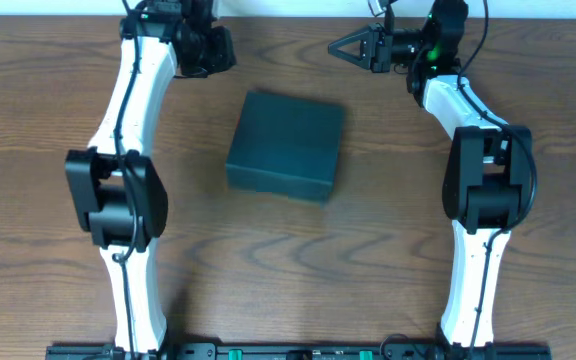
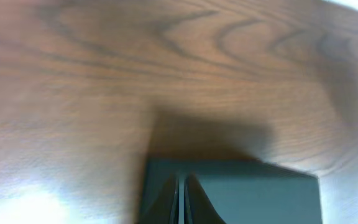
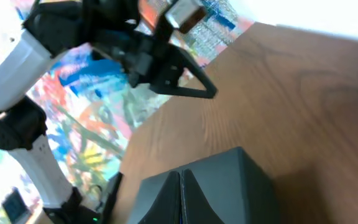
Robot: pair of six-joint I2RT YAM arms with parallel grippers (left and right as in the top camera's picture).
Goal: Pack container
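The table (image 1: 48, 120) is brown wood-grain laminate, smooth, with a dull sheen. Past its edge, the right wrist view shows a surface with a bright multicoloured pattern (image 3: 98, 130).

The two arms have white shells with black joints. Both reach to the far side of the table.

The box (image 1: 286, 145) lies flat on the table, between the two sets of fingertips and on their base side. It is near both and touches neither. It is rigid, matt and dark green-black, with straight edges and square corners. The lid is down, so the contents cannot be seen. The footprint is close to square and I cannot name a long axis. It sits slightly skewed to the table edge, with one side wall facing the arm bases.

The left gripper (image 1: 213, 50) is beyond the box's far-left corner. In its wrist view the fingers (image 2: 166, 200) are dark and tapered, pressed together with only a hairline slit between them. They hold nothing. The box top shows just past their tips.

The right gripper (image 1: 334, 47) points across toward the left one. Its black fingers (image 3: 194, 200) meet in a closed wedge and grip nothing. The box corner lies directly behind their tips in that view.
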